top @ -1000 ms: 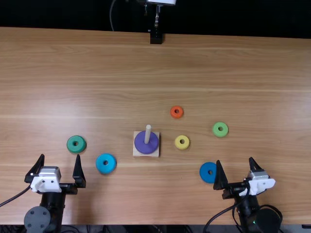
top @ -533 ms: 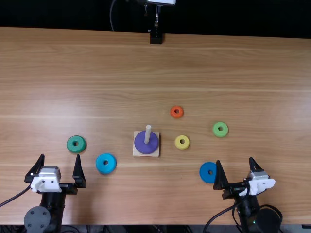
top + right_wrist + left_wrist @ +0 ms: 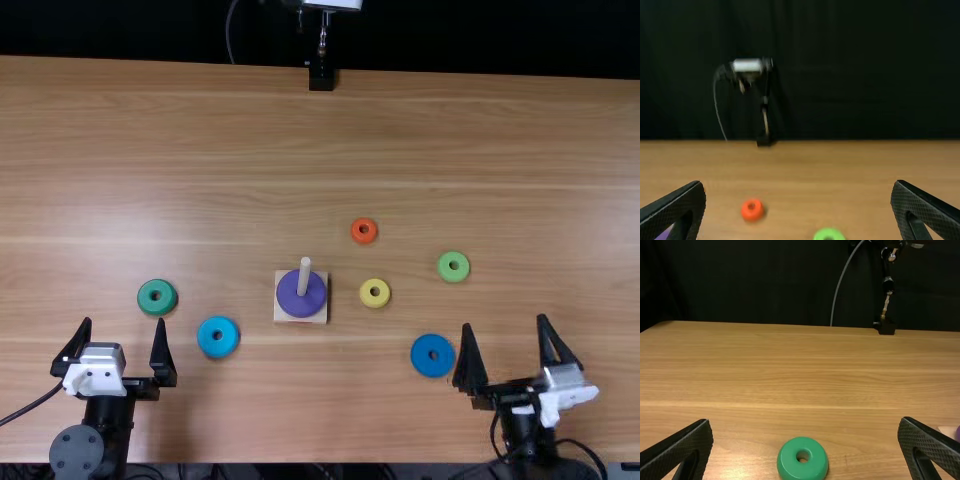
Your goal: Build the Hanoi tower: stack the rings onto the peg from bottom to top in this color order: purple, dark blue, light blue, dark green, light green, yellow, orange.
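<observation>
Sitting around the upright peg, flat on its square wooden base, was the purple ring, so the bottom piece was basically sorted. The other six rings were spread out over the counter. Off to the left, the light blue ring could be spotted, with the dark green ring a bit farther out and to its left. To the right of the base, the yellow ring was placed nearest, the orange ring was set beyond it, and the light green ring was found farther right. The dark blue ring was seen just beside the right tool, on the side toward the base. That tool's fingers were spread wide, and the left tool was held wide open too, with the dark green ring framed between its fingers, farther ahead, in the left wrist view.
</observation>
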Available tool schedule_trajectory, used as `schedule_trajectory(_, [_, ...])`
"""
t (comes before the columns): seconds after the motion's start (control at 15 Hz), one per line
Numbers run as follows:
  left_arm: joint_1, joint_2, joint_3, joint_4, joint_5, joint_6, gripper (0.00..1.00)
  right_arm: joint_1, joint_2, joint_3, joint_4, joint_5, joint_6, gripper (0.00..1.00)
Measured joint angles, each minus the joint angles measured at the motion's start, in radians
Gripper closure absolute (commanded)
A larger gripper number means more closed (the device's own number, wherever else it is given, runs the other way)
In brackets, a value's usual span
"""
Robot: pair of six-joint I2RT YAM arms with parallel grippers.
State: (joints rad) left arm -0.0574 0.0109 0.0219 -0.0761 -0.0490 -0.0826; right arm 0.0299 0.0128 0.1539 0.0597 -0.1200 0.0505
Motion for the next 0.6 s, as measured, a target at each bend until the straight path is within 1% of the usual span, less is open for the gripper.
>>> schedule_trajectory(0.2, [0.0, 0.0, 0.0, 0.0, 0.0, 0.0, 0.0, 0.013, 0.012, 0.116, 0.007, -0.004, 0.001, 0.0])
schedule_trajectory(0.27, [0.0, 0.0, 0.0, 0.0, 0.0, -0.001, 0.0, 0.038, 0.07, 0.164, 0.009, -0.005, 0.001, 0.0])
schedule_trajectory(0.33, [0.0, 0.0, 0.0, 0.0, 0.0, 0.0, 0.0, 0.055, 0.168, 0.216, 0.013, -0.007, 0.0, 0.0])
schedule_trajectory(0.47, [0.0, 0.0, 0.0, 0.0, 0.0, 0.0, 0.0, 0.055, 0.338, 0.261, 0.008, -0.007, 0.001, 0.0])
schedule_trajectory(0.6, [0.0, 0.0, 0.0, 0.0, 0.0, 0.0, 0.0, 0.056, 0.459, 0.302, -0.008, -0.007, 0.001, 0.0])
